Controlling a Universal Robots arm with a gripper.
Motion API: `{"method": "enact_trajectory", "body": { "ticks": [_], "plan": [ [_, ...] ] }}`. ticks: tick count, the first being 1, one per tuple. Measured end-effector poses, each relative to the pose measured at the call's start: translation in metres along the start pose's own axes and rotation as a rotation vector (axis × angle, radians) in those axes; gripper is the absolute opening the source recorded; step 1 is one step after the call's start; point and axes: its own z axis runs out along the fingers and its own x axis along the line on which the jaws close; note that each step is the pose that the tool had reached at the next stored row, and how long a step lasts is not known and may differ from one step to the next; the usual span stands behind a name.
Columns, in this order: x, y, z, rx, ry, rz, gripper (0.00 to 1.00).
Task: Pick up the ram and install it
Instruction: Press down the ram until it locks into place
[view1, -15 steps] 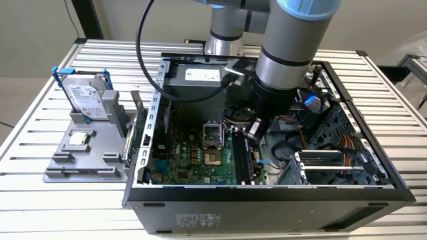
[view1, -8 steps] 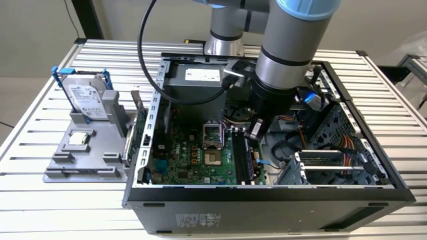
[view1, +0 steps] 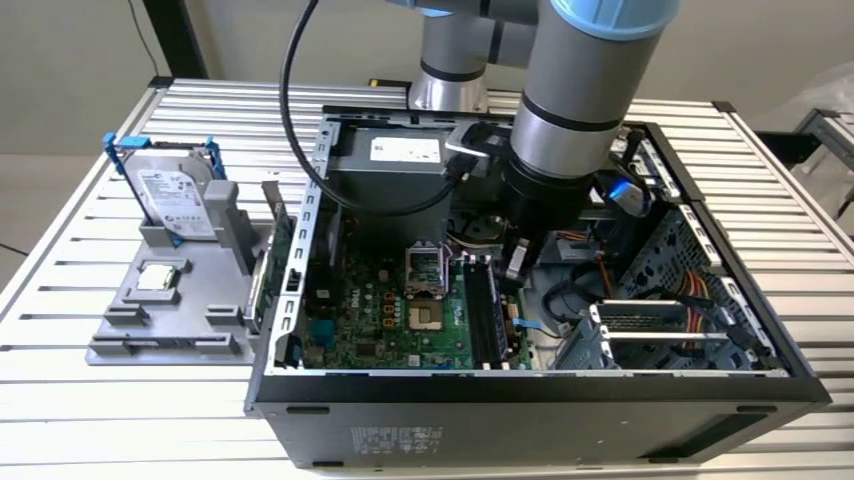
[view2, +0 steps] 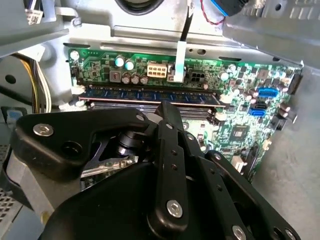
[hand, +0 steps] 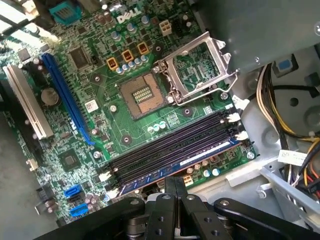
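tool (hand: 175, 182) above slot | ram (hand: 180, 162): thin flat blue-labelled stick, seated

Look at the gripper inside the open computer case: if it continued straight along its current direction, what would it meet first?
Probably the long ram stick standing in the outermost black slot, directly beyond the gripper; whether they already touch is unclear.
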Motion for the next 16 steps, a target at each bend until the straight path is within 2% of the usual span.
{"method": "enact_trajectory", "body": {
  "ticks": [16],
  "plan": [
    [-0.0002, 0.0015, 0.0013, 0.0088, -0.0039, -0.186, 0.0]
  ]
}}
